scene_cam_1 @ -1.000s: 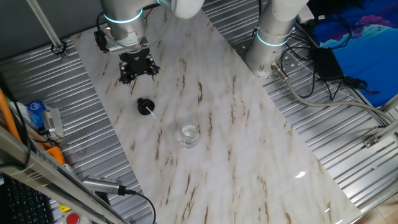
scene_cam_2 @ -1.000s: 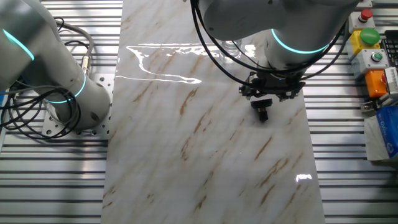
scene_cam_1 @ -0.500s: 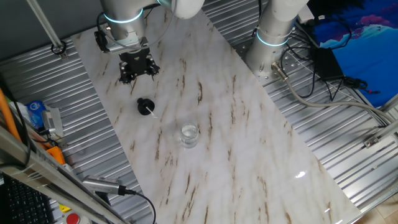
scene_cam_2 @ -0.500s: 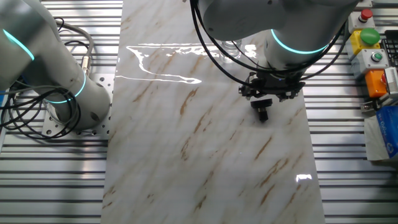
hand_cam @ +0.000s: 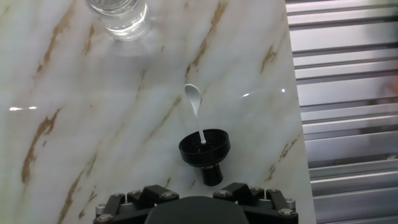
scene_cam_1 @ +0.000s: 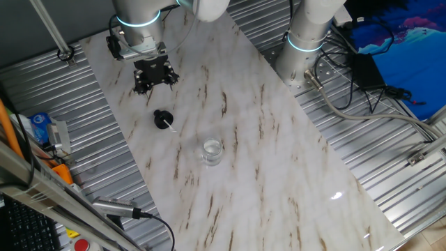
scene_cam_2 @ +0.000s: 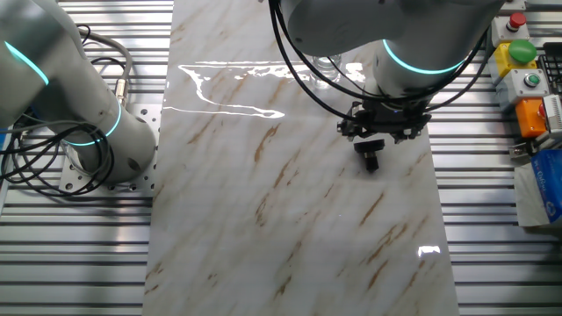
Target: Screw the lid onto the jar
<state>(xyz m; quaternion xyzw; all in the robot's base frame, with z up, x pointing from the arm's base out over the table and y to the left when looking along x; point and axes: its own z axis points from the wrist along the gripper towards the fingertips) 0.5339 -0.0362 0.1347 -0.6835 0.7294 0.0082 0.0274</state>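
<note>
Lid (hand_cam: 204, 148) lies on the worktop (scene_cam_1: 279, 139) just ahead of the end effector (scene_cam_1: 152, 74), with a small white spoon (hand_cam: 194, 102) fixed in its middle; the jar (scene_cam_1: 212, 151) stands well apart. The fingers are open and empty. A grasp could snag the spoon, tipping the lid.

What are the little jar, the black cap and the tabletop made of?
The jar looks like clear glass: see-through, shiny rim. The lid seems matte black plastic, with a glossy white spoon-like piece attached. The table looks like polished marble or an imitation: brown veins, glare.
</note>
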